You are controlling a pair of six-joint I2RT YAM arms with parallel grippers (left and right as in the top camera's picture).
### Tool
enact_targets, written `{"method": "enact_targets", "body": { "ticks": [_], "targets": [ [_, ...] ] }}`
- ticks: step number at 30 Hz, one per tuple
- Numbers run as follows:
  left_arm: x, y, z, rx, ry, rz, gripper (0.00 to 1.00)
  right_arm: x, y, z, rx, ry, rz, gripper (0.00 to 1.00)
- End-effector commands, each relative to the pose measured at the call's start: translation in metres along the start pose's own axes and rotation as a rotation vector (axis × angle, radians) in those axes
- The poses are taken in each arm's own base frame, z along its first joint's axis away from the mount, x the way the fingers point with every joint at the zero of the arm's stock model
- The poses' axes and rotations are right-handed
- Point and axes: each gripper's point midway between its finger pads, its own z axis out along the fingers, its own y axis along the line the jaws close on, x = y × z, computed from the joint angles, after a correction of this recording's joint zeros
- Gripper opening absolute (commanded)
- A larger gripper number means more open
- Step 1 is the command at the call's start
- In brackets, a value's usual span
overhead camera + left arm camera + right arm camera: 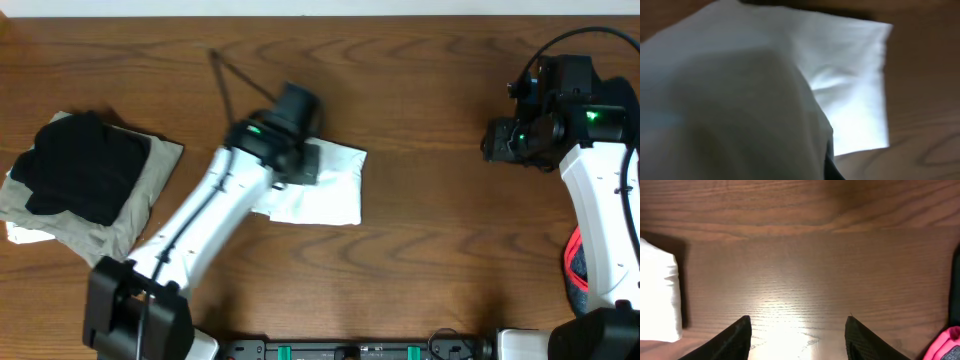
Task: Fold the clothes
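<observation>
A white T-shirt [325, 190] lies folded into a small rectangle at the table's middle. My left gripper [308, 160] is raised over its upper left part. In the left wrist view a raised fold of the white T-shirt [740, 100] fills the near field and hides the fingers, with only a dark sliver showing at the bottom; the jaws are shut on this fold. The rest of the shirt [855, 85] lies flat beyond. My right gripper [797, 322] hangs open over bare wood at the far right [495, 140], with the shirt's edge [657, 295] well off to its left.
A stack of clothes sits at the far left: a black garment [80, 165] on a beige one [140, 200]. A thin dark cable [225, 85] runs along the left arm. Something red and black [575, 265] rests by the right arm's base.
</observation>
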Motion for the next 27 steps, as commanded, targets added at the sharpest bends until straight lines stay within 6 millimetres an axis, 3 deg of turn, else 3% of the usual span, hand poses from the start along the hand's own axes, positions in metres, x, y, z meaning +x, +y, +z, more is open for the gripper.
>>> {"method": "enact_targets", "body": {
  "ticks": [1,5,12,17,19,20,23,25,27],
  "targets": [
    [-0.006,-0.021,-0.003,-0.049,-0.060,0.067,0.06,0.002,-0.002,0.001,0.000,0.011,-0.008,0.58],
    [-0.002,-0.050,0.012,-0.023,-0.063,0.134,0.06,0.005,0.001,0.001,-0.016,0.020,-0.008,0.57],
    [0.004,-0.071,0.036,-0.016,-0.047,0.158,0.06,0.007,0.004,0.001,-0.034,0.030,-0.007,0.57],
    [0.008,-0.087,0.036,0.006,-0.054,0.186,0.07,0.006,0.004,0.001,-0.035,0.025,-0.007,0.57],
    [0.013,-0.096,0.036,0.020,-0.051,0.206,0.17,0.005,0.004,0.001,-0.035,0.023,-0.008,0.57],
    [0.018,-0.104,0.035,0.043,-0.041,0.220,0.31,0.005,0.004,0.001,-0.035,0.022,-0.008,0.57],
    [0.034,-0.134,0.032,0.161,0.003,0.257,0.43,0.004,0.004,0.001,-0.035,0.018,-0.008,0.57],
    [0.043,-0.145,0.030,0.189,0.020,0.282,0.47,0.002,0.004,0.001,-0.036,0.010,-0.009,0.57],
    [0.049,-0.145,0.027,0.184,0.033,0.319,0.45,0.002,0.005,0.001,-0.039,0.008,-0.009,0.57]
  ]
}}
